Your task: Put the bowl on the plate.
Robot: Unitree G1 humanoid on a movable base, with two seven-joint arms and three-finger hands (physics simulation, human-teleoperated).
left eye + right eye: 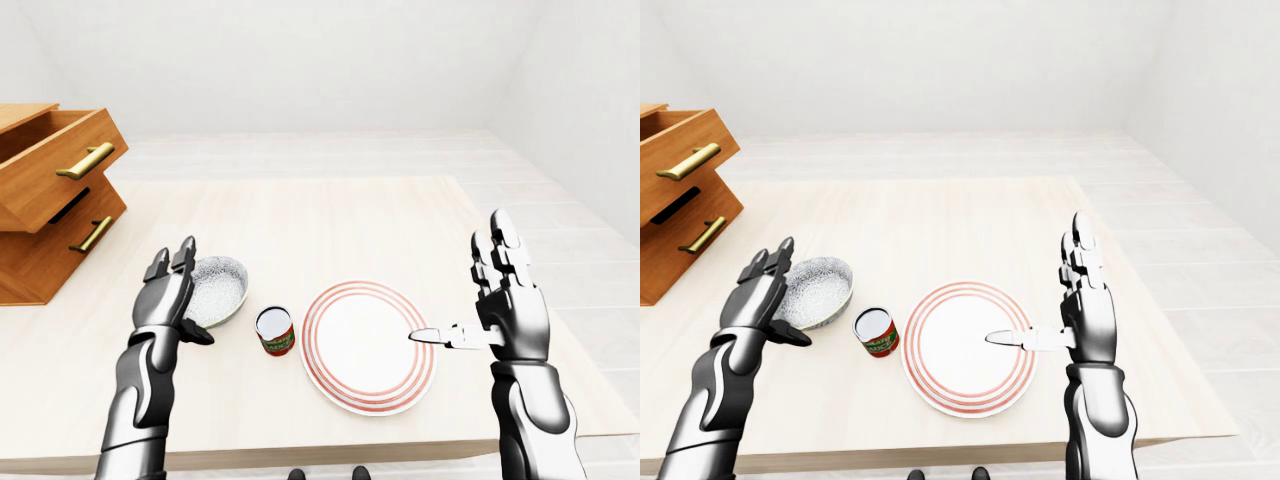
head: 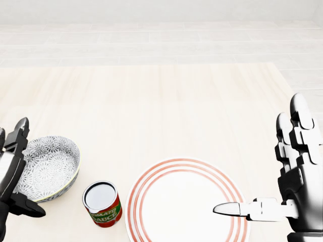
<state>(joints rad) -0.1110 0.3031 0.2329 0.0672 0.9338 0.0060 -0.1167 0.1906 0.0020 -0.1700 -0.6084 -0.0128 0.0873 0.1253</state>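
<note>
A grey patterned bowl (image 2: pixel 50 164) sits upright on the table at the lower left of the head view. My left hand (image 1: pixel 186 300) stands open against its left side, fingers raised past the rim and thumb (image 2: pixel 31 210) below the bowl; the fingers are not closed round it. A white plate with red rings (image 2: pixel 174 204) lies at the bottom centre. My right hand (image 1: pixel 456 285) is open at the plate's right edge, fingers upright, its thumb (image 2: pixel 229 207) reaching over the plate. Nothing is held in it.
A tomato sauce can (image 2: pixel 102 203) stands upright between bowl and plate, close to both. A wooden chest with open drawers (image 1: pixel 50 190) occupies the table's left side in the left-eye view. The table's near edge (image 1: pixel 330 450) runs just below the plate.
</note>
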